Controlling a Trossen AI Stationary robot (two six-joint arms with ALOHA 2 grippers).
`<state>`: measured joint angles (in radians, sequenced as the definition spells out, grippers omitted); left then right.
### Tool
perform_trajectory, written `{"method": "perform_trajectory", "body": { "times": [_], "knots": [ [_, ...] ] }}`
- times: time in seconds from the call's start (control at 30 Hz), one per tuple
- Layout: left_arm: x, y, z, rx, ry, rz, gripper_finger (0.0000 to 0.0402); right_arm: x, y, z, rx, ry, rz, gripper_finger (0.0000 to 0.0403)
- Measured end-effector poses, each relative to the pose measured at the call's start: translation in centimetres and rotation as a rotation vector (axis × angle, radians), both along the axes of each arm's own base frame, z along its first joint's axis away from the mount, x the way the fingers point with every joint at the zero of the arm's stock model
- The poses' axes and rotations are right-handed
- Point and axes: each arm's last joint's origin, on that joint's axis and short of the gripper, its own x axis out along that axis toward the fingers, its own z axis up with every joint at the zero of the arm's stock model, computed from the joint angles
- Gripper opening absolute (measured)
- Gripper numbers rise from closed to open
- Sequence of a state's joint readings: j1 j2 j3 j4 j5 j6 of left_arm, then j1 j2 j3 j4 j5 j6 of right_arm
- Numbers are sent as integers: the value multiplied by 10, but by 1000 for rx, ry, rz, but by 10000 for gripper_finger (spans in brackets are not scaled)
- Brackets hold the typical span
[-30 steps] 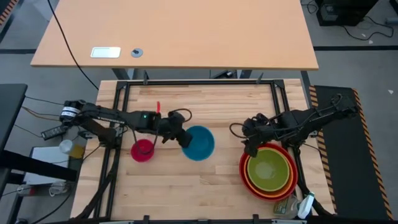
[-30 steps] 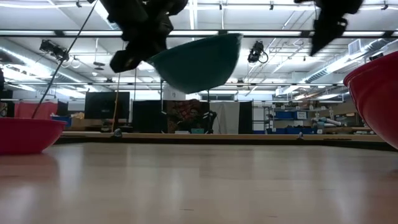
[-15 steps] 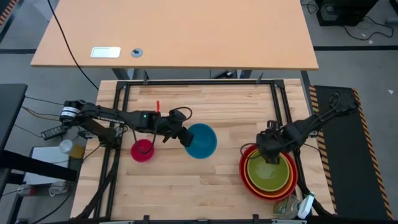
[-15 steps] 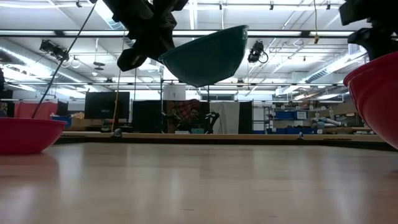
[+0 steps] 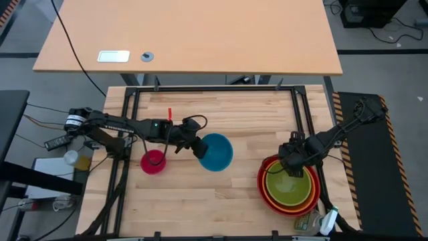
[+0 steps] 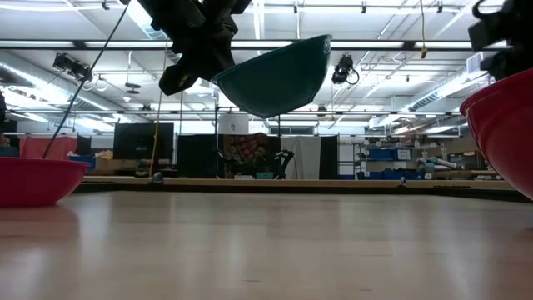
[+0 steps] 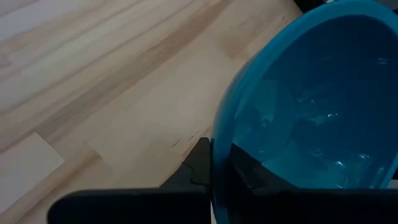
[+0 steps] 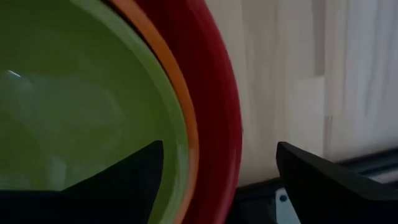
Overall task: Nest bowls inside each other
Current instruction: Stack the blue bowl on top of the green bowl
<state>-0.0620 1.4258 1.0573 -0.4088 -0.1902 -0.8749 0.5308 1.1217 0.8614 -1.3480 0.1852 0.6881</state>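
Observation:
My left gripper (image 5: 198, 148) is shut on the blue bowl (image 5: 215, 152), which hangs tilted above the middle of the table (image 6: 275, 75). The pink bowl (image 5: 153, 161) rests on its base at the table's left. At the near right the lime green bowl (image 5: 289, 184) sits in the orange bowl (image 8: 180, 93), and that sits in the red bowl (image 5: 261, 181). My right gripper (image 5: 294, 169) is open over this stack's far rim. One finger stands above the green bowl's inside and the other outside the red rim (image 8: 214, 99). I see no touch. My left gripper pinches the blue bowl's rim (image 7: 217, 143) on the side toward the table's left. One finger (image 7: 249, 171) is inside the bowl and one (image 7: 200, 162) is outside. The fingers slant down from the left. The bowl is lifted clear and tilted, with its opening up.
A black metal frame (image 5: 200, 89) runs round the wooden table top. A small red stick (image 5: 170, 114) lies far left, and some clutter (image 5: 314, 224) sits at the near right corner. Bare wood (image 5: 244, 167) lies between the blue bowl and the stack.
My right gripper has gone toward the table's right and near edges and down. It started beside the stack's far left and now stands over its far rim, pointing more steeply down. My left gripper keeps the blue bowl lifted in about the same place.

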Motion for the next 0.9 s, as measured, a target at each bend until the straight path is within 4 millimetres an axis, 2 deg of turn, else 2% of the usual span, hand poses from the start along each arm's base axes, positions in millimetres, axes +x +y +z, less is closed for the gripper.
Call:
{"method": "perform_trajectory", "body": {
  "times": [0.27, 0.47, 0.57, 0.83, 0.9],
  "knots": [
    [0, 0, 0, 0, 0, 0, 18, -5, -3, -10, -27, 34, -76, 305],
    [0, -1, 0, -13, 2, -14, 18, -4, -2, 10, -8, 38, -104, 293],
    [0, -1, 0, -11, 1, -16, 18, -4, -1, 13, -41, 7, -90, 290],
    [0, -2, 0, -8, 3, -24, 18, -12, 1, -14, -81, 36, -60, 287],
    [0, -3, 0, -8, 3, -28, 18, -13, 1, -16, -100, 43, -57, 287]
  ]
}}
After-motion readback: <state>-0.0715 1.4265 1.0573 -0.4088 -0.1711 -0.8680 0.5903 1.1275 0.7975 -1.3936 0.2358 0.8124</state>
